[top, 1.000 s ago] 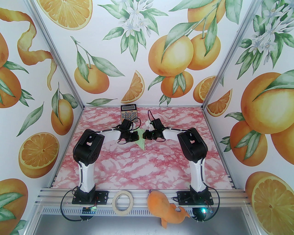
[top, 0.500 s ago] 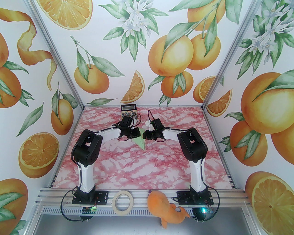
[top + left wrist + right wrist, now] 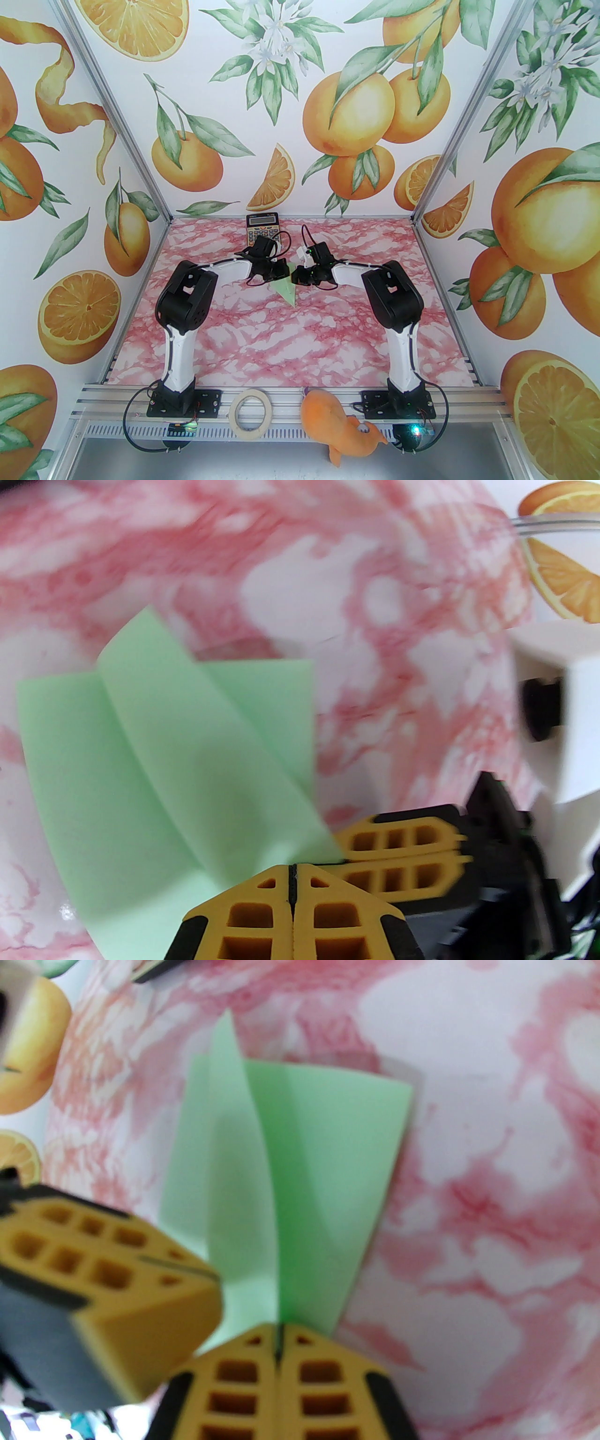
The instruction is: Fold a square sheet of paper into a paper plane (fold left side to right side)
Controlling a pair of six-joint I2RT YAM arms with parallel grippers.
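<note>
The pale green paper plane (image 3: 287, 291), a narrow folded sheet with its point toward the bottom of the frame, lies just below centre in the top view on the pink marbled table surface (image 3: 281, 342). In the left wrist view it occupies the left half of the frame, with one flap standing up along its middle.

My right gripper (image 3: 280, 1335) is closed, and the raised centre fold runs into the seam between its fingers, so I grip the plane there. My left gripper (image 3: 293, 878) is also closed, finger against finger, with its tips at the plane's edge at the bottom of the frame. I cannot tell whether any paper is pinched between them. In the top view both grippers meet almost tip to tip over the plane's wide end.

A black-and-orange calculator (image 3: 262, 228) lies directly above the grippers, at the back wall. A round roll of beige tape (image 3: 251, 414) and an orange plush toy (image 3: 340, 431) rest at the bottom centre of the frame.
</note>
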